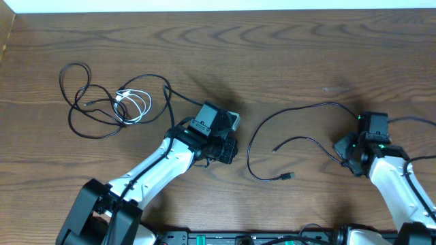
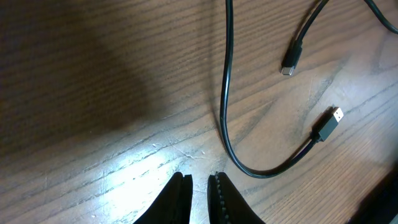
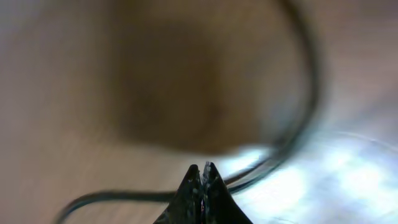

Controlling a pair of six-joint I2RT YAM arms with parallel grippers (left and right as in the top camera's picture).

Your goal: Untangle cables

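**Left hand empty; tangle lies to its far left**

My left gripper (image 2: 199, 182) has its fingers almost together, with a thin slit between them and nothing in it. It sits low over the brown wood-grain table (image 1: 306, 54). Just right of it lies a thin black cable (image 2: 225, 93), running near to far, with both small plug ends (image 2: 289, 64) lying free.

My right gripper (image 3: 201, 168) is pressed fully together. That cable passes by its tips, but blur prevents me saying whether it is nipped.

The tangle (image 1: 102, 102), thin black loops around a short white cable (image 1: 138, 106), lies to the far left of my left gripper. It is spread left to right and sits well apart from my right gripper. Judgement: the left arm is nearer and should take it.
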